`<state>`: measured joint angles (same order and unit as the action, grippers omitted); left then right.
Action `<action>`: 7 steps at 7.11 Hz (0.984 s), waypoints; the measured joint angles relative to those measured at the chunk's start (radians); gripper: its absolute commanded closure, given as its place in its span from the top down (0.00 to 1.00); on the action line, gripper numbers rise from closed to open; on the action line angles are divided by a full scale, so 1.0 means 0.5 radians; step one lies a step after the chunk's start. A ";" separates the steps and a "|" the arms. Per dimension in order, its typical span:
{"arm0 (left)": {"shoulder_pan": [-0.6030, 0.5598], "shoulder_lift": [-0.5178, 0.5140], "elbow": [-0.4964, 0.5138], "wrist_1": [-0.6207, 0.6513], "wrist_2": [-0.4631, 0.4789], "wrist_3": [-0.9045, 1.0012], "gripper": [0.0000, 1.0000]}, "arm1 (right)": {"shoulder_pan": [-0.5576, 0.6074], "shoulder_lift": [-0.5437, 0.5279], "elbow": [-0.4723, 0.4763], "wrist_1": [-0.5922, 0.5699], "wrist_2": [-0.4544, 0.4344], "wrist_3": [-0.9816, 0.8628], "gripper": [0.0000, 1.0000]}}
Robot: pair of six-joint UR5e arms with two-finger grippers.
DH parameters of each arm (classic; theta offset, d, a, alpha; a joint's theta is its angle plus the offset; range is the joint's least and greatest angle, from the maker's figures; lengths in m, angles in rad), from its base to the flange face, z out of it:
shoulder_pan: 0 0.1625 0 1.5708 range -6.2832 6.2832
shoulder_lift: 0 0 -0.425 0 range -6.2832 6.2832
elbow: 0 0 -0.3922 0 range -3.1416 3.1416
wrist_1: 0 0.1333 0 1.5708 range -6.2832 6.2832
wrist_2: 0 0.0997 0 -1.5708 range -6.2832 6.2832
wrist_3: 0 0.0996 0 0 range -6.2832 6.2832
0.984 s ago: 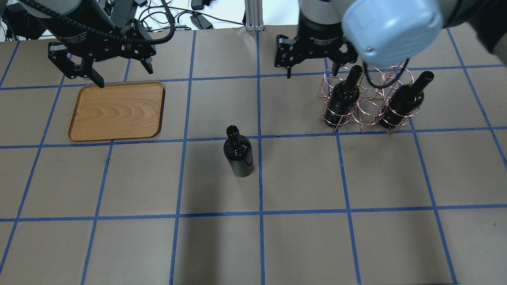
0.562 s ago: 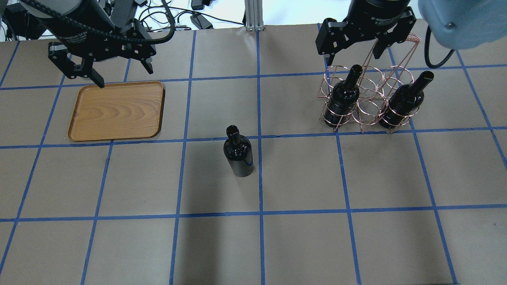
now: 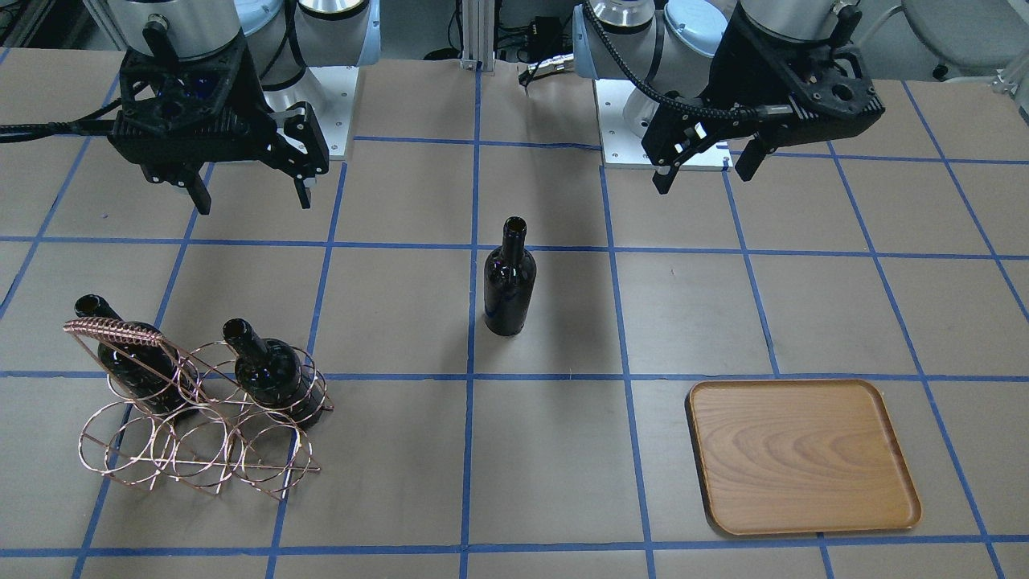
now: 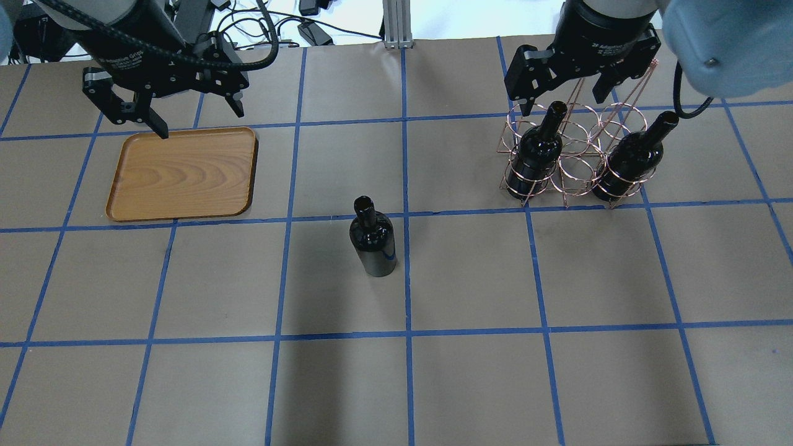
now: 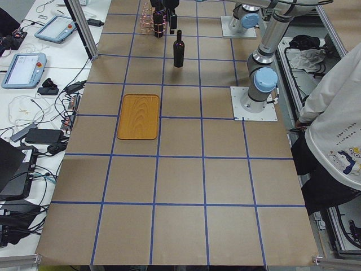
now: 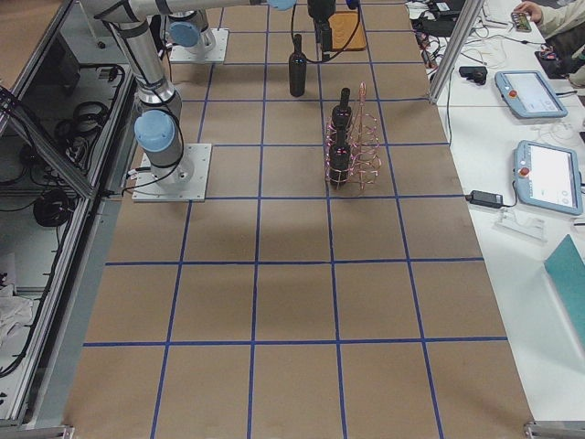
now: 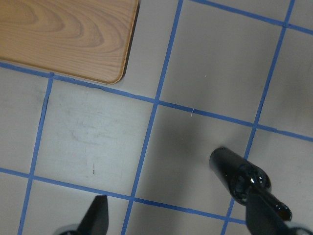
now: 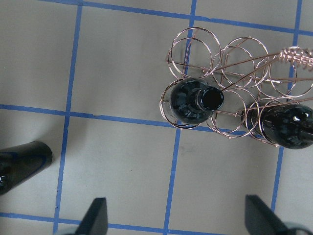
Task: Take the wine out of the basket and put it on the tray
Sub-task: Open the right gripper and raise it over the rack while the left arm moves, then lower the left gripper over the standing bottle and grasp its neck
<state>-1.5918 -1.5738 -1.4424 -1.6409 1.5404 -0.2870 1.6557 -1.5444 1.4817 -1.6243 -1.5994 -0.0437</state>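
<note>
Judging the task as partly done at most: nothing on the tray [image 4: 183, 173] so far. Spotting one wine bottle [image 4: 372, 238] upright on the counter [image 4: 471, 279], out of the basket [image 4: 579, 173], well apart from it and from the tray, roughly between the two. Counting two more bottles [image 4: 534, 155] seated in the basket's rings. Finding the left fingers [image 3: 669, 167] spread and empty, hovering on the tray's side; the right fingers [image 3: 197, 193] likewise spread, empty, above the counter near the basket. Remaining, by the look of it: gripping the freestanding bottle and setting it onto the tray.
</note>
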 measured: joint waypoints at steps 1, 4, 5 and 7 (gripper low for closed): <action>-0.054 -0.045 -0.021 0.099 -0.008 -0.099 1.00 | -0.001 -0.003 0.004 0.001 -0.001 0.003 1.00; -0.415 -0.246 -0.069 0.371 0.005 -0.339 1.00 | 0.000 -0.007 0.013 0.000 -0.001 0.004 1.00; -0.547 -0.296 -0.096 0.371 0.007 -0.381 1.00 | 0.000 -0.010 0.014 0.000 -0.003 0.004 1.00; -0.708 -0.339 -0.255 0.380 0.005 -0.398 0.97 | -0.001 -0.014 0.015 -0.008 -0.002 0.002 1.00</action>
<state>-1.9459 -1.7433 -1.5699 -1.4508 1.5426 -0.4859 1.6552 -1.5515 1.4893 -1.6281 -1.6004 -0.0428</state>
